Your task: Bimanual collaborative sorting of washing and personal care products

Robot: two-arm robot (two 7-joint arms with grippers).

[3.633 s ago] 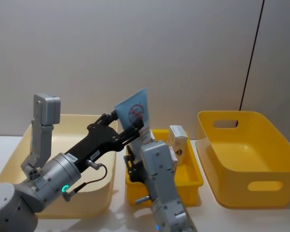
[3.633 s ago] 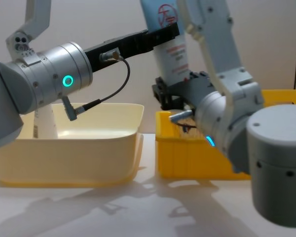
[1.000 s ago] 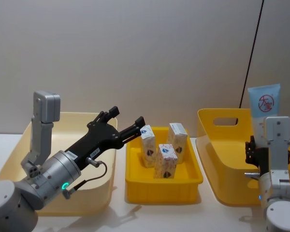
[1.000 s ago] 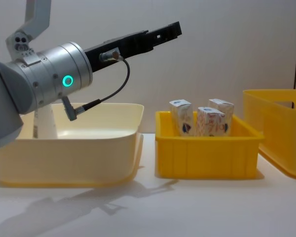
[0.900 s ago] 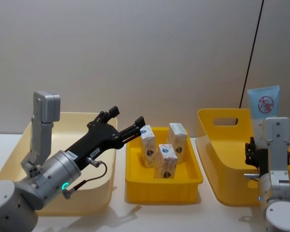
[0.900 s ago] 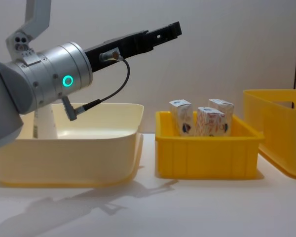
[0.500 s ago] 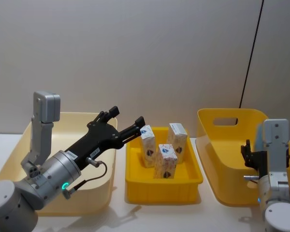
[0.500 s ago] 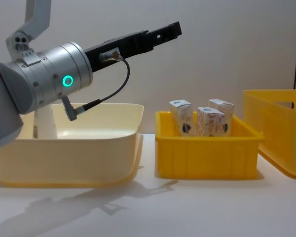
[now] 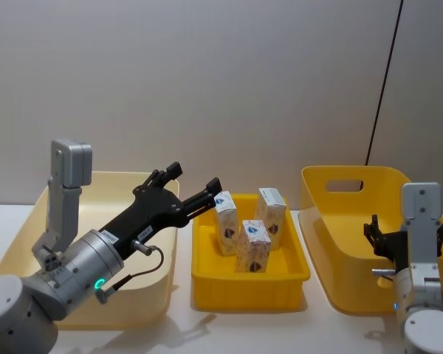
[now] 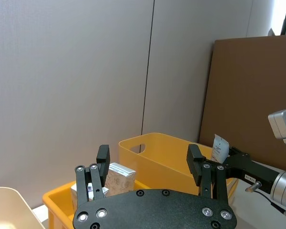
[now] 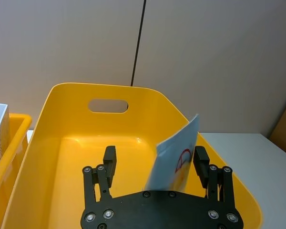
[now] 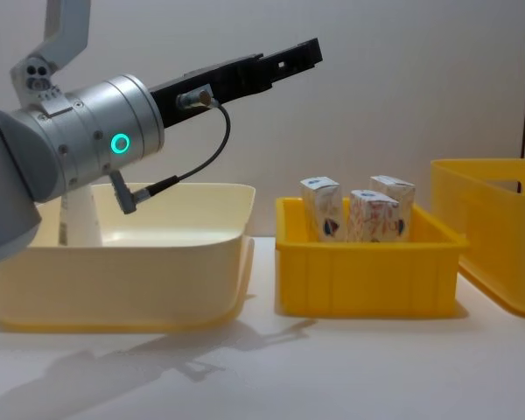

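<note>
Right hand [image 11: 155, 151] has let go. Its 2 fingers stand wide apart over the big yellow bin [image 9: 345, 293], which sits just right of the small bin [image 9: 251, 286]. The blue tube [image 11: 175, 161] is btw the fingers, tipped & close to one of them, not pinched. Approx 1 sec ago this hand was shut on the tube, & the tube stood tall above the arm. In the head view it's gone from up there now. So the tube has dropped, or is dropping, into the big bin. Can't tell if it's on the bottom yet.

Left hand [image 9: 194, 177] hasn't moved. It's open w/ nothing in it, up in the air above the small bin's left edge. The cream bin [image 9: 136, 311] sits just left of the small bin, under that arm.

The 3 cartons [image 9: 255, 240] stand close together inside the small bin, same as before.

What it means: one tube looks sorted, I think. It went to the bin right of the small bin, while the cartons stay in the small bin. The right hand prob. has to pull back next w/o knocking the tube. The left hand looks free to fetch the next thing.
</note>
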